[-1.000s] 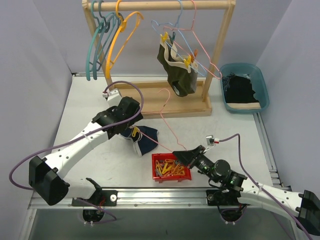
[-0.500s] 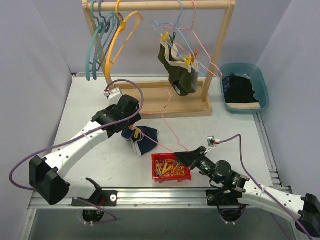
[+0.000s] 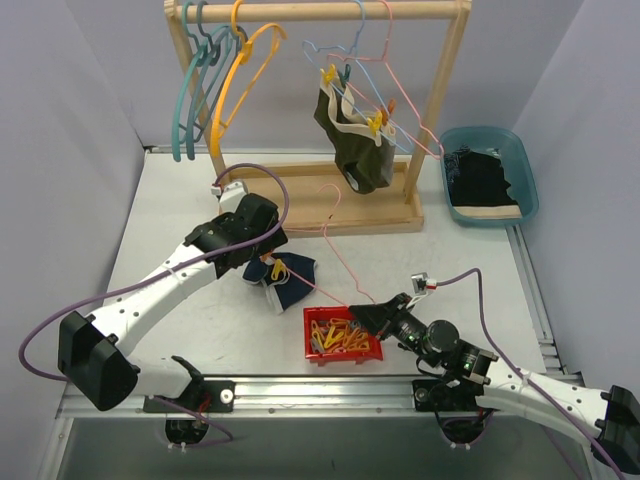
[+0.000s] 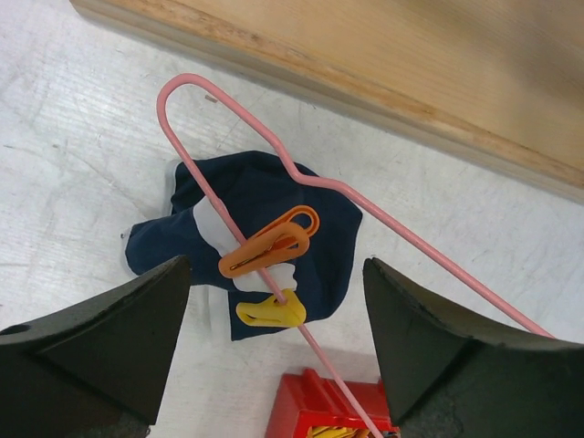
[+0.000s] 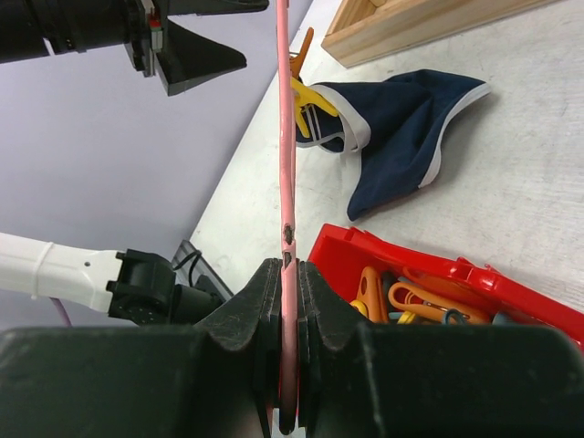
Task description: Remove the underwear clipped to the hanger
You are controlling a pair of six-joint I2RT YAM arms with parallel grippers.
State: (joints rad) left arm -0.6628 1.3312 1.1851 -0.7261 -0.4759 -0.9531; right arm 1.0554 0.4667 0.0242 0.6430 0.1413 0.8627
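A robotics lab test cell: lavender partition walls [image 3: 70, 150] box in a white surface [image 3: 170, 200] edged by an aluminium rail [image 3: 330, 388], where two cabled white arms [image 3: 150, 290] are bolted, beside a wooden rack [image 3: 420, 10], a red clip tray [image 3: 345, 357] and a teal bin [image 3: 482, 133].

bright, even overhead light; soft shadows; wrist views blur the near tool fingers [image 4: 100, 338].

Navy briefs [image 4: 328, 242] hang crumpled above the desk [image 4: 82, 164], fastened to a pink wire hanger [image 4: 401, 220] by an orange clip [image 4: 269, 245] and a yellow clip [image 4: 271, 313]. The dark jaws stand wide apart, one at each lower corner.
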